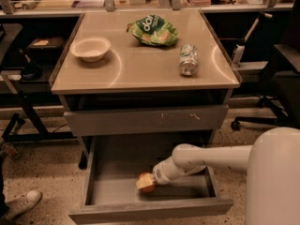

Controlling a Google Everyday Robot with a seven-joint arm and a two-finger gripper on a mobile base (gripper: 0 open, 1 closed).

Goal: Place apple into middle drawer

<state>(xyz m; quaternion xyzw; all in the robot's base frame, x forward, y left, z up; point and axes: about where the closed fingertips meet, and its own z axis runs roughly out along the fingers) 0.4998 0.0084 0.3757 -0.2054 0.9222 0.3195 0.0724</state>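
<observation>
We log a smooth white tubular arm (211, 156), a bulky rounded white shell (274, 172) at 4 o'clock, and a pale gripper (151, 181) at 6 o'clock.

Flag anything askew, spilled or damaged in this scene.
The can lies tipped on its side on the tabletop, and the closed drawer front carries pale scratch marks. No spill shows. The end effector is down in the open middle drawer, at the apple.

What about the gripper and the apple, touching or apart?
Touching. The camera view shows the gripper meeting the apple with no gap between them, low inside the open middle drawer.
</observation>
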